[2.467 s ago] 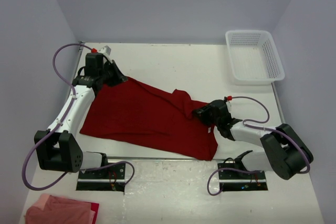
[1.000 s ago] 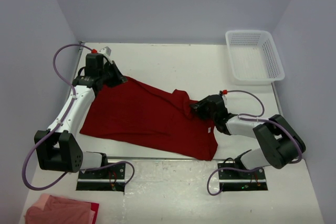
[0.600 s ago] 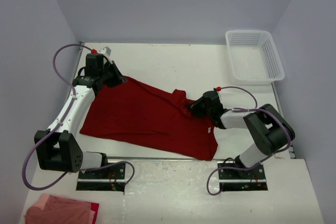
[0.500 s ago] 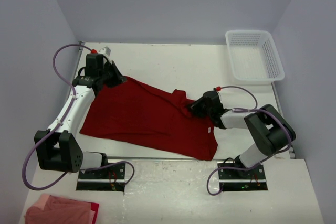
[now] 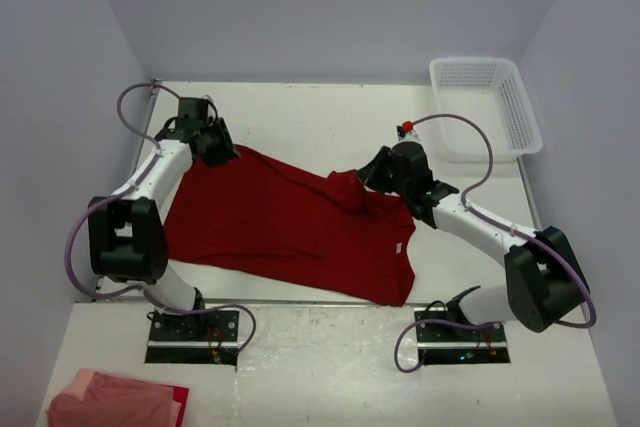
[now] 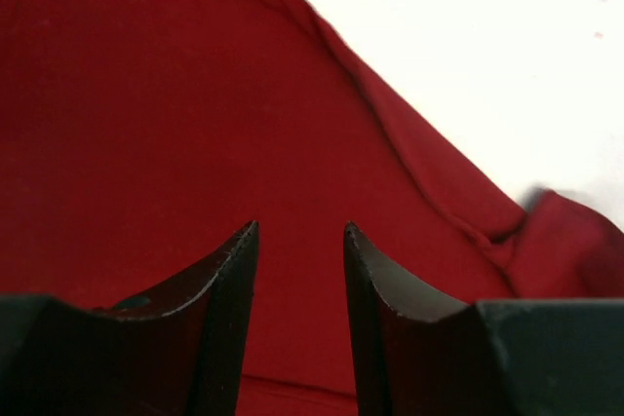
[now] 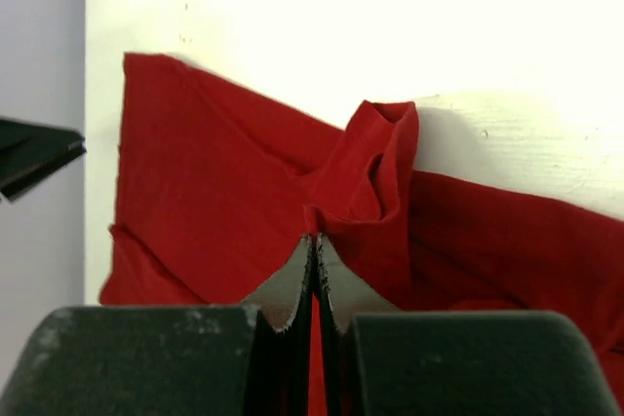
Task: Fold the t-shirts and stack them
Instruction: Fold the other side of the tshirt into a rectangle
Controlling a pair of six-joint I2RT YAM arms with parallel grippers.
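White mesh basket (image 5: pixel 485 107) upper right, pink cloth heap (image 5: pixel 115 402) lower left. Deep red t-shirt (image 5: pixel 270 222) mid-frame on table (image 5: pixel 330 117), rumpled, ridged up at right. Right gripper (image 5: pixel 366 175) clamped tight on that ridge; left gripper (image 5: pixel 228 154) parted, empty, over shirt's upper-left corner.

T-shirt (image 5: pixel 270 222): one, plain deep red, short-sleeved, soft cloth. Spread mostly flat at the middle of the frame on the white counter (image 5: pixel 330 122), slanting from upper left to lower right. Small white label (image 5: pixel 397 246) near its right edge. A bunched fold at upper right stands lifted, pinched in the closed right pincer (image 5: pixel 363 183).
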